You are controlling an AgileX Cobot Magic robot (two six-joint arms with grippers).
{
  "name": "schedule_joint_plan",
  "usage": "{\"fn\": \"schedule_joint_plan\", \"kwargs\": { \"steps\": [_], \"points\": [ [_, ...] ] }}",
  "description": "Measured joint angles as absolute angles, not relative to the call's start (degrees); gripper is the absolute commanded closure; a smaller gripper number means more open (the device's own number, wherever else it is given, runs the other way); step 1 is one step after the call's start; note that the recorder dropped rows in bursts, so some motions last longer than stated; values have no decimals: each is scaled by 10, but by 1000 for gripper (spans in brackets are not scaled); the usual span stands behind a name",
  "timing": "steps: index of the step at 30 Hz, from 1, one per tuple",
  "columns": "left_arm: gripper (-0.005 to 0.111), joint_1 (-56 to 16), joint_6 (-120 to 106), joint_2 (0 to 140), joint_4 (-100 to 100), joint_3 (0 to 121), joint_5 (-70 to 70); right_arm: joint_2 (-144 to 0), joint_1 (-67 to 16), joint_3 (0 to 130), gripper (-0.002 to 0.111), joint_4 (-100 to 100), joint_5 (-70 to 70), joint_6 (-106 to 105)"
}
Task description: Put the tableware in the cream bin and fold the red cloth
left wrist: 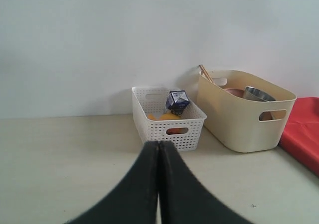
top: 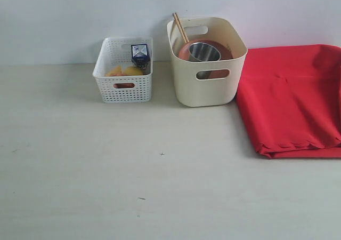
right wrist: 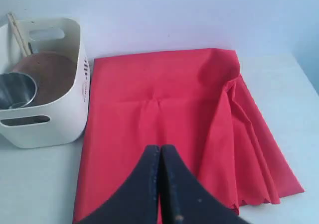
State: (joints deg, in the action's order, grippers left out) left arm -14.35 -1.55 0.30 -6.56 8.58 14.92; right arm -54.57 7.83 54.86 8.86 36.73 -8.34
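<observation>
The cream bin (top: 205, 88) stands at the back of the table and holds a steel cup (top: 204, 51), a brown plate (top: 186, 51) and wooden chopsticks (top: 179, 26) leaning in its far corner. To its right lies the red cloth (top: 293, 98), folded into layers, its scalloped edge toward the front. Neither gripper shows in the exterior view. My left gripper (left wrist: 158, 145) is shut and empty, above bare table in front of the white basket. My right gripper (right wrist: 160, 148) is shut and empty, high above the table, in front of the red cloth (right wrist: 164, 94).
A white perforated basket (top: 123, 88) stands left of the bin with a blue-white milk carton (top: 140, 54) and yellow food (top: 122, 70) inside. A pale wall rises just behind both containers. The cloth reaches the right edge of the exterior view.
</observation>
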Motion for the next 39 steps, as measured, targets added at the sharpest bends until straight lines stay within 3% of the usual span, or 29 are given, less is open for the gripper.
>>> {"fn": "schedule_joint_plan", "kwargs": {
  "steps": [13,25,39],
  "points": [
    [107,-124,-15,3,-66,86,149,-270,70,390,108,107,366,-83],
    [107,-103,-15,3,-66,77,149,-80,-71,299,108,108,338,-128],
    [107,-93,-15,3,-66,2,169,-40,-88,173,108,106,276,-129]
  ]
}}
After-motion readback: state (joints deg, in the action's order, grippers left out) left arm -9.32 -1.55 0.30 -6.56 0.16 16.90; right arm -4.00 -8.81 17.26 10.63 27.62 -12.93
